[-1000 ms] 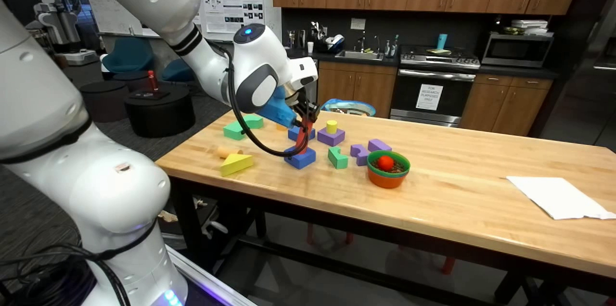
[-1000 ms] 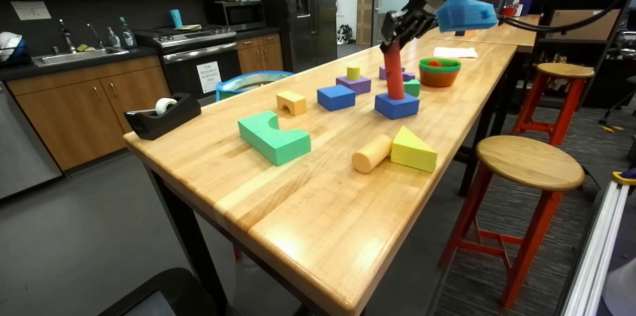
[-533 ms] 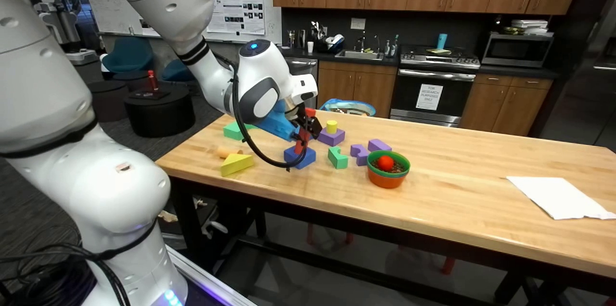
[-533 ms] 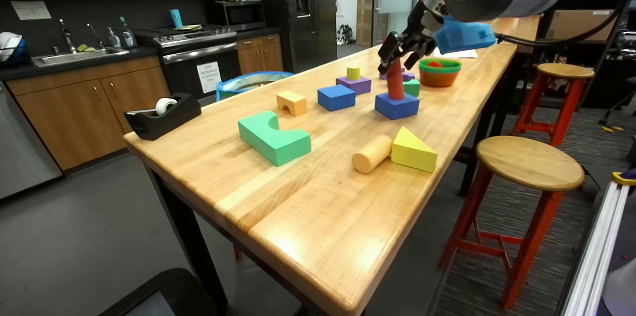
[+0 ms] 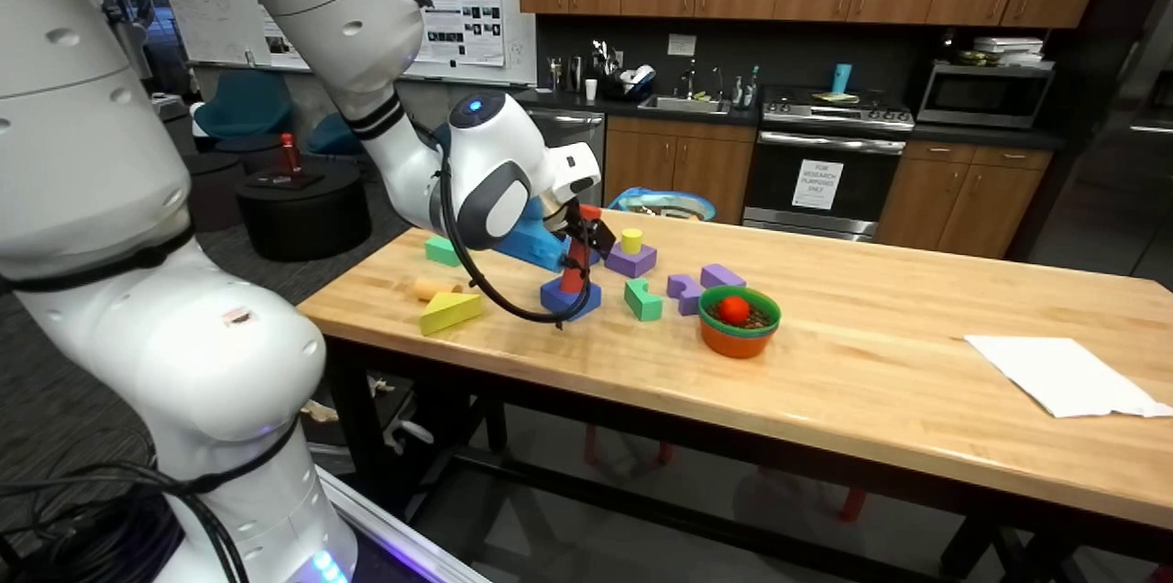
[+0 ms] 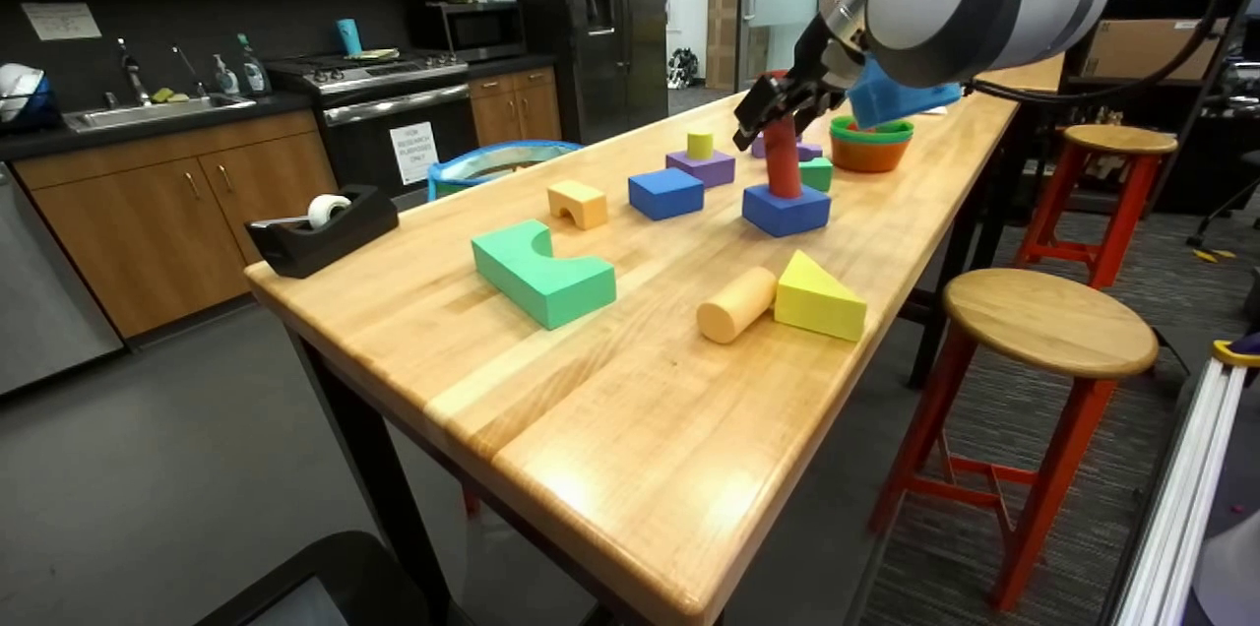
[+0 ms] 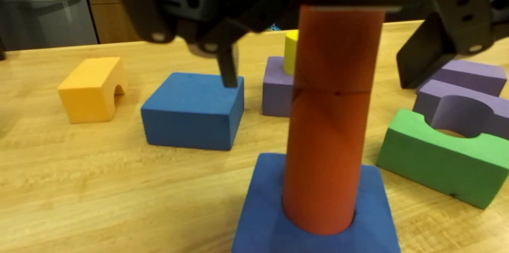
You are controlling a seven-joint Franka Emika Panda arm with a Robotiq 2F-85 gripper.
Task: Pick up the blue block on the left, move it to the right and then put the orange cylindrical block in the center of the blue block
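In the wrist view, the gripper [image 7: 319,78] is gaping, jaws apart; between them the orange cylindrical block [image 7: 328,133] is standing on the blue block [image 7: 262,221] below. In both exterior views, the yellow wedge [image 6: 817,304] is lying well apart from the jaws.

In an exterior view, the white robot arm [image 5: 174,317] stands with its base [image 5: 257,473] at seven o'clock, upper links [image 5: 92,143] cut off near ten, forearm [image 5: 344,56] slanting down toward four. Its rounded wrist [image 5: 499,166] shows a small blue light [image 5: 475,106] on top and a blue fitting [image 5: 531,241] underneath. In the wrist view, the black gripper [image 7: 324,66] hangs from twelve o'clock, jaws spread wide, its two fingers [image 7: 422,54] at eleven and two with a gap between.
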